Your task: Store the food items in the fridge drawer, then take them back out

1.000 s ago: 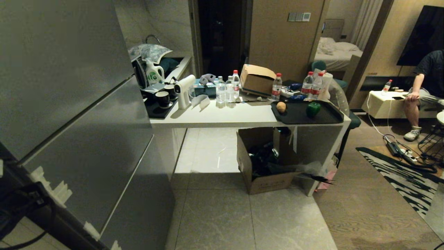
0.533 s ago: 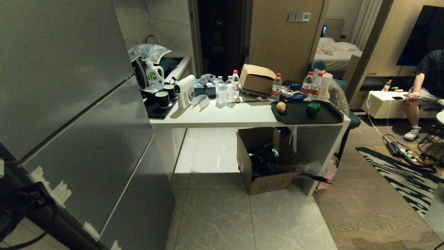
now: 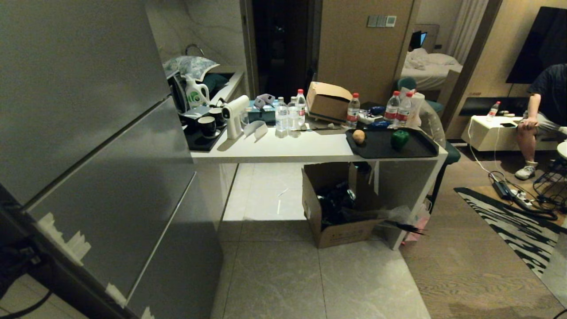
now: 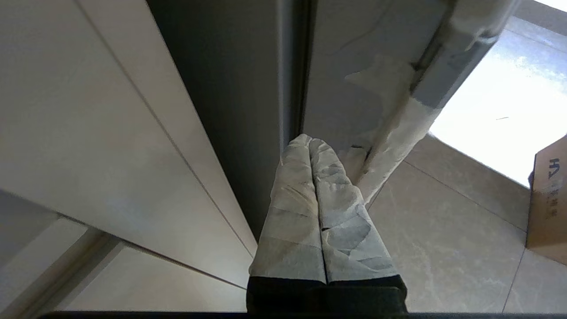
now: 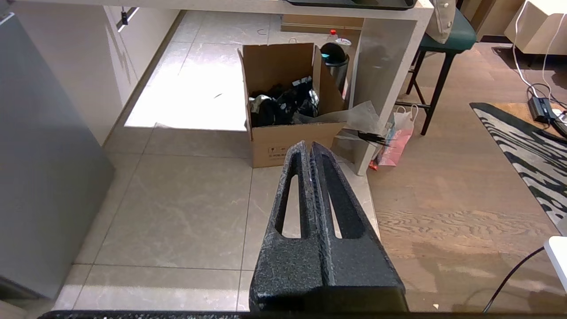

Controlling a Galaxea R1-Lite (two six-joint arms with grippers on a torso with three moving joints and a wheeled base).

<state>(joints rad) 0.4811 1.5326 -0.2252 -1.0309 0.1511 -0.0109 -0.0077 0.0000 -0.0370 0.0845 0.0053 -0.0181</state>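
Since a second earlier, the dark bulk of my left arm had dropped lower at the bottom-left edge of the head view, against the grey fridge door (image 3: 110, 177); nothing else had shifted. My left gripper (image 4: 310, 141), its fingers (image 4: 292, 212) wrapped in pale tape and pressed flat together with nothing between them, had its tips at the dark seam between two fridge door panels, just beside a strip of pale tape (image 4: 398, 133) on the panel's edge. My right gripper (image 5: 308, 145) hung clenched and empty over the tiled floor, pointing toward the open cardboard box (image 5: 288, 133) under the counter.

The potato (image 3: 359, 136) sat near the left edge of the black tray (image 3: 416, 150), and the green pepper (image 3: 399, 139) stood well apart from it toward the tray's middle. That tray lay at the right end of the white counter (image 3: 274, 150), in front of a row of water bottles (image 3: 353, 110). The fridge drawer was not visible behind the closed doors. A person (image 3: 542, 106) sat at the far right.
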